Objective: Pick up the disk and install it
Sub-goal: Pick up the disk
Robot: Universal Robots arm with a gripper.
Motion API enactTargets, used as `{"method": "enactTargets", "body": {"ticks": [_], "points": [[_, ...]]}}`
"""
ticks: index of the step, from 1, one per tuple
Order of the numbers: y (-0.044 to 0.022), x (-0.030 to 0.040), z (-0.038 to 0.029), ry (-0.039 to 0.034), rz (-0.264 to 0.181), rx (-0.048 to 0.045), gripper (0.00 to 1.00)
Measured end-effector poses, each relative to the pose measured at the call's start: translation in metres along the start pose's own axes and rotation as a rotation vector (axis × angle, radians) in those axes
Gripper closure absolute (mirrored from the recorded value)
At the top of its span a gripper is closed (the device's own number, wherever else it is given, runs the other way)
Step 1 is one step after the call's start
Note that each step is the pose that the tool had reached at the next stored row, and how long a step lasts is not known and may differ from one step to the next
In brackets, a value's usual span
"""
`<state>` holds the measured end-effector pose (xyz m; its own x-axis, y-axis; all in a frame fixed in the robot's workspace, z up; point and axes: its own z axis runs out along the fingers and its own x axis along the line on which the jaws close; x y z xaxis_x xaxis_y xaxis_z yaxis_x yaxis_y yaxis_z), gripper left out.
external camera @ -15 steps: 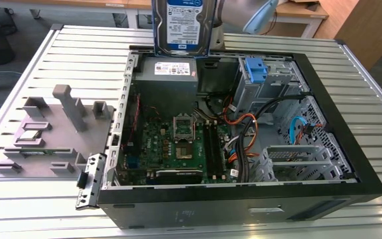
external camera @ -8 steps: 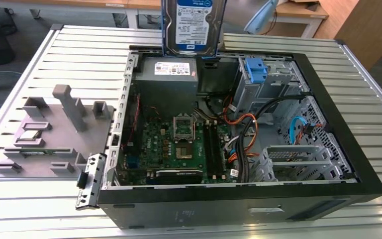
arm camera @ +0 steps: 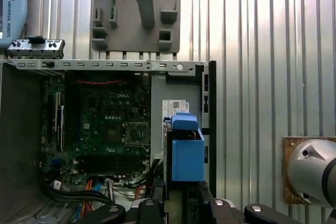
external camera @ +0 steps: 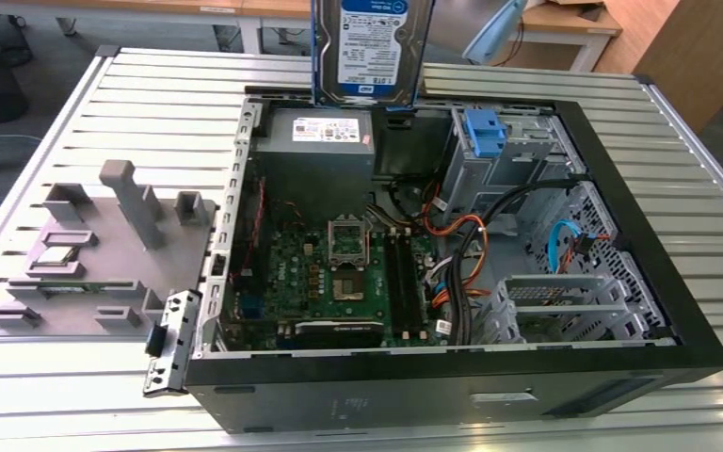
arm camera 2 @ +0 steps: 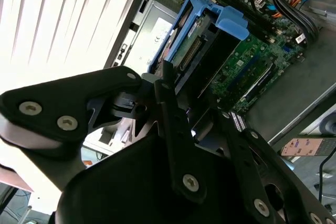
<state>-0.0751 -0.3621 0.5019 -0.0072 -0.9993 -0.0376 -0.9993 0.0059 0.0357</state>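
Observation:
The disk (external camera: 372, 47) hangs upright at the far edge of the open computer case (external camera: 682, 311), just above the grey power supply (external camera: 317, 141). Its blue-and-white label faces the exterior camera. In the second wrist view my gripper (arm camera 2: 191, 108) is shut on the disk (arm camera 2: 205, 51), black fingers (arm camera 2: 170, 114) pressing its sides, with the blue side rails and connector edge pointing toward the case. The first wrist view looks down on the disk's blue rail (arm camera: 186, 153) over the power supply (arm camera: 176, 106), held by the gripper (arm camera: 181, 200).
A drive cage with a bare blue bracket (external camera: 485, 132) sits at the case's far right. The motherboard (external camera: 336, 273) and cable bundles (external camera: 462, 245) fill the floor. A grey fixture plate (external camera: 110, 245) lies on the slatted table (external camera: 86, 395) at the exterior view's left.

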Motion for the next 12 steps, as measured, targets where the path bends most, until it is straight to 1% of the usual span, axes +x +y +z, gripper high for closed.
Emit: {"method": "enactTargets", "body": {"ticks": [5, 12], "points": [[0.0000, 0.0030, -0.0001, 0.0001, 0.000, -0.0001, 0.65], [0.0000, 0.0099, -0.0001, 0.0000, 0.000, 0.0001, 0.65]]}}
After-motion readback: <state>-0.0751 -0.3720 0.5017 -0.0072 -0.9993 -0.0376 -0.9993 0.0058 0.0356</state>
